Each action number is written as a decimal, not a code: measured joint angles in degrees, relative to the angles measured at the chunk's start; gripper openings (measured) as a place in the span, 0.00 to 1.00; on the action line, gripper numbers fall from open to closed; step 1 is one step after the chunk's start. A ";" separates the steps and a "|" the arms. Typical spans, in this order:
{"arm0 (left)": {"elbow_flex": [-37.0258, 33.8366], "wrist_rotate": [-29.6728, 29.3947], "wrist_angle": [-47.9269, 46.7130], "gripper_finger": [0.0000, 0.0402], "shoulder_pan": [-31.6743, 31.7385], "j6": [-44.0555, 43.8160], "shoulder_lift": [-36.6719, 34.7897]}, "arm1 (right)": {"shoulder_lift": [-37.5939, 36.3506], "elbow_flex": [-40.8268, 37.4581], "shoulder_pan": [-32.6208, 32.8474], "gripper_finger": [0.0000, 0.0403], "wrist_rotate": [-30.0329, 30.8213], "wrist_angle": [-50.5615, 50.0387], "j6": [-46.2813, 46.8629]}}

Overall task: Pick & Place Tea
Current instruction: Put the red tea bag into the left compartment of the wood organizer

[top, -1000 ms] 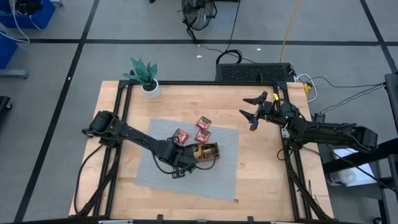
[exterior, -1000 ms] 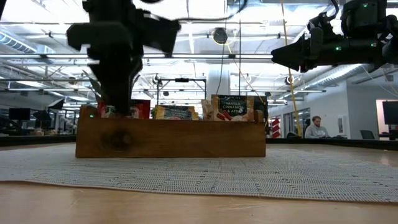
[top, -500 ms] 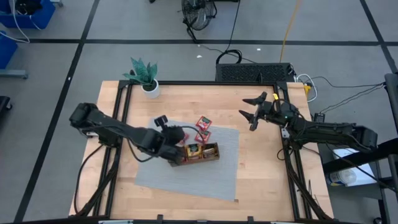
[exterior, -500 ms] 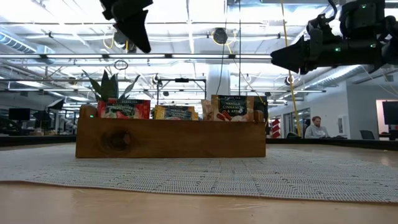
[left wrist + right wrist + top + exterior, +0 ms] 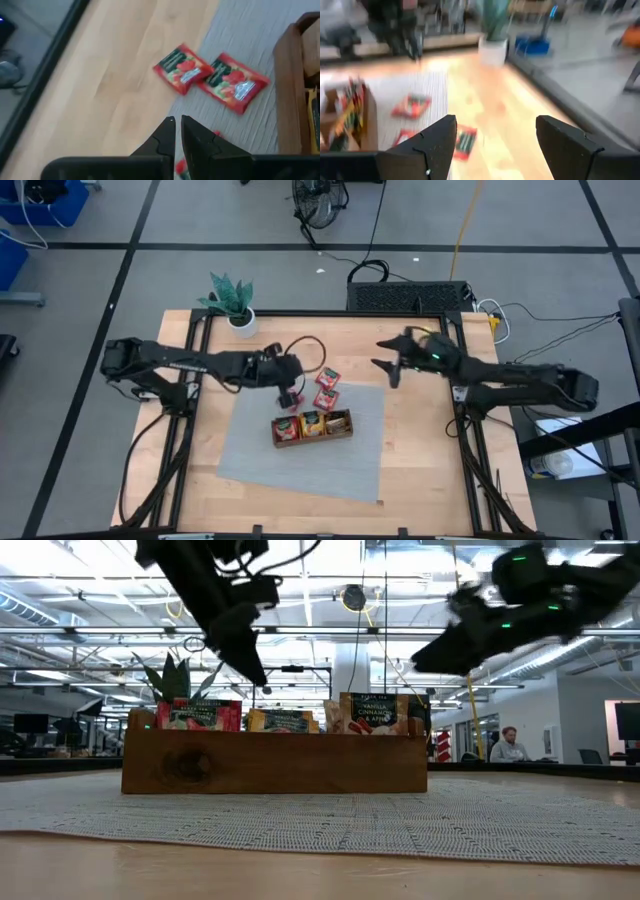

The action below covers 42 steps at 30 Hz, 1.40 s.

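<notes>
Left gripper [image 5: 291, 392]: shut, nothing seen between the fingers, hanging above the mat [image 5: 250, 450] at eleven o'clock from the tray [image 5: 313, 436]. Right gripper [image 5: 388, 362]: spread wide, empty, held high at two o'clock from the tray and well apart from everything.

Done, judging by the layout: all three tray compartments stocked with upright sachets. Red ones [image 5: 198, 715] at one end, yellow [image 5: 282, 721] in the middle, a dark pack [image 5: 375, 712] at the other.

Left to do, as far as shown: three loose red sachets lying flat at about twelve o'clock from the tray.
- One [image 5: 328, 377] farthest out, at the mat's far edge.
- One [image 5: 324, 398] near the tray.
- One [image 5: 290, 404] right under the left gripper, partly hidden by it.

Probably well past halfway, with only these three outstanding. Likely next: bring the right gripper in, close it on a loose sachet, carry it to the red compartment at the tray's nine o'clock end.
</notes>
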 joint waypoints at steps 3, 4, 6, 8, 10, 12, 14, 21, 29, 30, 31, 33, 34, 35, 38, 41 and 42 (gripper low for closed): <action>-3.79 5.28 10.20 0.09 2.90 4.31 -2.35 | 7.97 7.20 0.06 0.63 -1.94 -5.90 -2.46; -5.23 6.84 15.32 0.09 3.63 5.80 -3.03 | 10.90 9.38 0.02 0.63 -2.99 -6.06 -3.34; -8.95 8.54 22.60 0.09 4.91 7.70 -4.09 | 16.78 13.38 0.02 0.63 -4.98 -6.88 -4.48; -12.88 8.82 26.65 0.09 6.23 8.75 -4.65 | 23.05 17.18 0.02 0.63 -6.97 -8.04 -4.84; -15.93 8.82 32.38 0.09 7.53 9.07 -4.98 | 28.85 20.29 0.51 0.63 -8.77 -8.67 -5.08; -18.55 9.08 37.52 0.09 8.73 8.96 -5.12 | 34.38 23.79 1.60 0.63 -9.98 -9.21 -5.14; -20.77 10.29 40.80 0.09 9.43 8.93 -4.97 | 39.09 27.08 3.01 0.63 -10.06 -11.51 -5.37; -22.17 11.19 44.79 0.09 10.61 11.27 -4.98 | 50.89 38.54 9.25 0.63 -6.98 -20.19 -10.60; -22.13 11.49 44.60 0.09 11.19 12.53 -5.00 | 55.43 44.87 12.17 0.63 3.74 -24.51 -14.57; -22.13 11.49 44.41 0.09 11.19 12.42 -5.00 | 55.81 45.02 12.17 0.63 3.99 -24.71 -14.43; -22.13 11.50 44.16 0.09 11.24 12.39 -5.00 | 56.37 45.26 12.17 0.63 3.98 -24.63 -14.25; -22.13 11.51 43.92 0.09 11.24 12.35 -5.00 | 56.65 45.29 11.87 0.63 3.59 -25.94 -13.19; -22.13 11.51 43.73 0.09 11.24 12.19 -5.00 | 56.63 45.22 11.68 0.63 3.57 -26.61 -12.89; -22.13 11.51 43.57 0.09 11.24 11.96 -4.99 | 56.57 45.24 11.58 0.63 3.65 -26.77 -12.75; -22.13 11.50 43.45 0.09 11.24 11.26 -5.00 | 56.52 45.28 11.36 0.63 4.06 -28.08 -12.33; -22.13 11.51 43.04 0.09 11.24 10.60 -4.99 | 56.43 45.28 11.03 0.62 6.27 -28.14 -10.51; -22.13 11.51 42.96 0.09 11.24 10.40 -5.00 | 56.39 45.28 10.85 0.61 6.74 -28.19 -10.46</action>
